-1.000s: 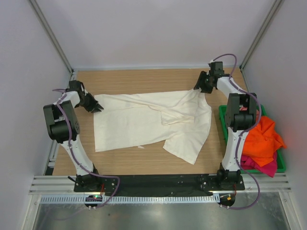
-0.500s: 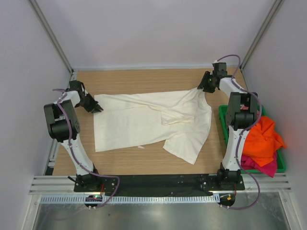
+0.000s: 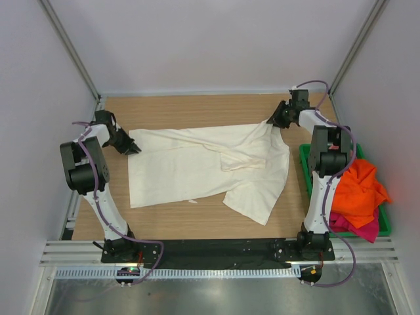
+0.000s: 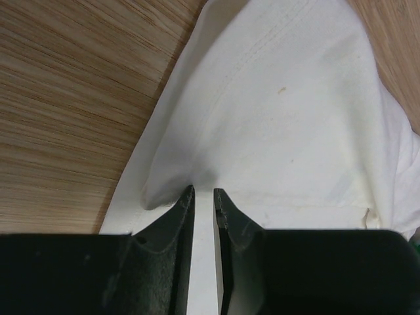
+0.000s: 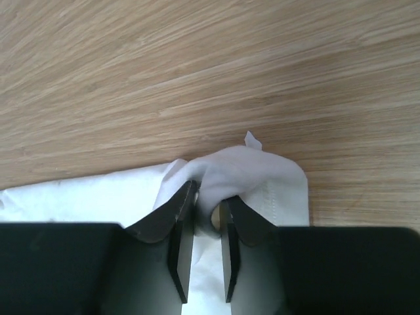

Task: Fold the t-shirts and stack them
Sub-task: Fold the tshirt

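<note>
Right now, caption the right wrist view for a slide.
Right claw pinches bunched corner of cream-white cloth t-shirt on wooden table.

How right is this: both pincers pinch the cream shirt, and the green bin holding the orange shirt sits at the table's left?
Two errors: the left pincer isn't pinching the shirt, and the green bin holding the orange shirt sits at the right of the table, per the top external view.

Enclosure around me: wooden table top (image 3: 177,223), light straight grain — the same grain fills the bare parts of both my wrist views. Back wall (image 3: 210,46) is plain pale grey; left wall (image 3: 33,131) and right wall (image 3: 397,98) match it. Aluminium posts (image 3: 71,49) rise at the far corners. Aluminium rail (image 3: 65,252) runs along the near edge, with a brushed metal sheet (image 3: 216,295) below it. Light is even and diffuse — shadows faint.
</note>
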{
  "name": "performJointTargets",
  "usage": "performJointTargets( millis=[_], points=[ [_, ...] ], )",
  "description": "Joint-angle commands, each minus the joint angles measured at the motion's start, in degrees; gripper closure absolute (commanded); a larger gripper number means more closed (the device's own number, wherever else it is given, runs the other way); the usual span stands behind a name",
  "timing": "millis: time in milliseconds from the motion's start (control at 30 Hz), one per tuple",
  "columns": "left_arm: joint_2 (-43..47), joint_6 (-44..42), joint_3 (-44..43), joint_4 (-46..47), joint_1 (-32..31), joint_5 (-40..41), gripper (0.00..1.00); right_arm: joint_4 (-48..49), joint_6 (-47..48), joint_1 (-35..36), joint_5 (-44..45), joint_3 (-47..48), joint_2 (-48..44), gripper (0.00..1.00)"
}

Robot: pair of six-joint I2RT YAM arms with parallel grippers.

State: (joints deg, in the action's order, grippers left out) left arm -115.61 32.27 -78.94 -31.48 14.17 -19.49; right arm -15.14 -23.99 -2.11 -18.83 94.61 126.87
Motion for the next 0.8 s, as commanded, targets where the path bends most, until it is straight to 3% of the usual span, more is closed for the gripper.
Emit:
performJointTargets(
  millis=[0, 33, 67, 233, 367, 467, 500, 567, 600, 767],
  points=[
    [-1.0, -1.4, -0.7, -1.2, 0.3, 2.5, 0.82, 5.0, -4.7, -0.7, -0.9, -0.5, -3.9, 0.75],
    [-1.1, -1.4, -0.7, -1.5, 0.3, 3.2, 0.82, 6.0, -7.7, -1.7, -0.5, -0.9, -3.7, 0.94],
    [-1.2, -1.6, -0.7, -1.6, 0.3, 3.6, 0.83, 8.4, -9.4, -2.4, 0.6, -1.4, -3.6, 0.99],
    [-3.2, -2.7, -1.7, -2.8, 0.3, 4.9, 0.89, 21.4, -20.5, -6.4, -1.0, -3.8, -0.7, 0.99],
    [-4.3, -3.3, -2.0, -2.9, 0.2, 5.0, 0.94, 17.1, -20.2, -6.8, -5.2, 5.9, 7.1, 0.98],
    [-3.9, -3.5, -2.1, -3.0, 0.3, 4.7, 0.94, 11.9, -19.7, -6.8, -8.4, 11.9, 10.1, 0.83],
    [-3.5, -3.4, -2.0, -3.0, 0.2, 4.1, 0.94, 10.8, -18.3, -6.5, -8.4, 12.4, 9.7, 0.69],
    [-1.5, -3.1, -1.9, -3.1, 0.1, 3.4, 0.87, 4.4, -16.0, -6.3, -6.8, 12.9, 7.7, 0.57],
    [-0.4, -2.8, -1.8, -3.1, -0.1, 2.8, 0.75, 1.5, -13.7, -6.3, -6.6, 13.9, 6.8, 0.51],
    [8.4, -2.5, -1.0, -4.5, -0.3, 1.4, 0.62, -18.4, -6.5, -6.2, 3.9, 14.6, -1.4, 0.44]
  ],
)
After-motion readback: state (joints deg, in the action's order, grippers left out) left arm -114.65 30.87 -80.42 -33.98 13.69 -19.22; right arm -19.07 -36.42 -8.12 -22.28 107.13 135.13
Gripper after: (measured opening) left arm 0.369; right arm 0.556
